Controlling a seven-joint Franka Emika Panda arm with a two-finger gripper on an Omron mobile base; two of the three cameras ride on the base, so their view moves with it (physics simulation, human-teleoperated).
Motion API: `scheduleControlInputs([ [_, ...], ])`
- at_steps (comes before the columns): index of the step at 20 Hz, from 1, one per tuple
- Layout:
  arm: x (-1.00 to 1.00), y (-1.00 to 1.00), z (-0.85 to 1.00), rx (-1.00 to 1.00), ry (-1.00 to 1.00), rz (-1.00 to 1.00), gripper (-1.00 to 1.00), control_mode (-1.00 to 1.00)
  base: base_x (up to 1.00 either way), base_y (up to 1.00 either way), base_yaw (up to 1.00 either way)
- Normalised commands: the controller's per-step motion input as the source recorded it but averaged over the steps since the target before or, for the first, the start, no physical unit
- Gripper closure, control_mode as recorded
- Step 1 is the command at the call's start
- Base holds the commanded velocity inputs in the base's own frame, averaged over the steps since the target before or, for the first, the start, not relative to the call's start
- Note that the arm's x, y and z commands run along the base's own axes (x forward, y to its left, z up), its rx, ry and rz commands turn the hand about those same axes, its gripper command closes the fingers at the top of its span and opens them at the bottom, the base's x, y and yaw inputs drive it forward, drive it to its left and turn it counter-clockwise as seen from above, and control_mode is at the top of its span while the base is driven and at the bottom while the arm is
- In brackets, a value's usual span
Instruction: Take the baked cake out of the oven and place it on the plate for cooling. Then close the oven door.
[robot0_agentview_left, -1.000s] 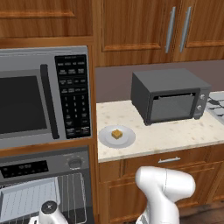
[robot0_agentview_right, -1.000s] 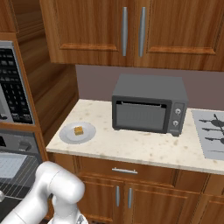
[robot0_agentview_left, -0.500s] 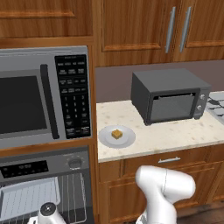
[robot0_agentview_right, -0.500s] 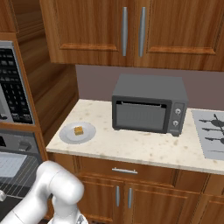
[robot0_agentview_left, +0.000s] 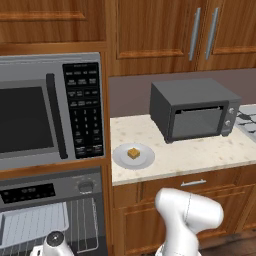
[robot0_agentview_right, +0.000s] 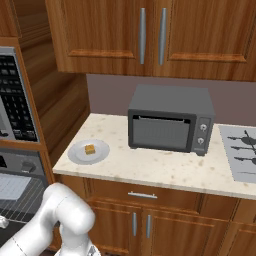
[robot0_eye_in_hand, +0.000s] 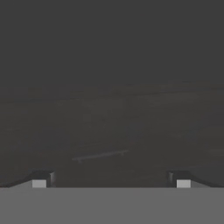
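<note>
The cake, a small golden-brown cube, sits in the middle of the round pale plate on the counter. Below the microwave the oven stands open, with its wire racks showing. The oven door is out of view below the frame edge. My white arm bends down and left in front of the oven. My gripper is open, with the fingertips wide apart and nothing between them. It faces a close, dark grey surface that I cannot identify.
A microwave with a keypad is built in above the oven. A dark toaster oven stands on the speckled counter, right of the plate. A stovetop lies at the far right. Wooden cabinets hang above.
</note>
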Motion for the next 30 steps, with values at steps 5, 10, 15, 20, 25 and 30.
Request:
scheduleControlInputs([
  [5, 0.31, 0.0, 0.0, -0.08, -0.05, 0.0, -1.0, -1.0, 0.0, 0.0, 0.0],
  [10, 0.29, 0.0, 0.0, -0.07, -0.01, 0.0, -1.0, -1.0, 0.0, 0.0, 0.0],
  [15, 0.4, 0.0, 0.0, -0.03, -0.01, 0.01, -1.0, -1.0, 0.0, 0.0, 0.0],
  [20, 0.41, 0.0, -0.03, -0.03, -0.03, 0.04, -1.0, -1.0, 0.0, 0.0, 0.0],
  [25, 0.39, 0.0, -0.09, -0.01, -0.04, 0.06, -1.0, -1.0, 0.0, 0.0, 0.0],
  [30, 0.35, 0.0, -0.13, 0.0, -0.08, 0.07, -1.0, -1.0, 0.0, 0.0, 0.0],
])
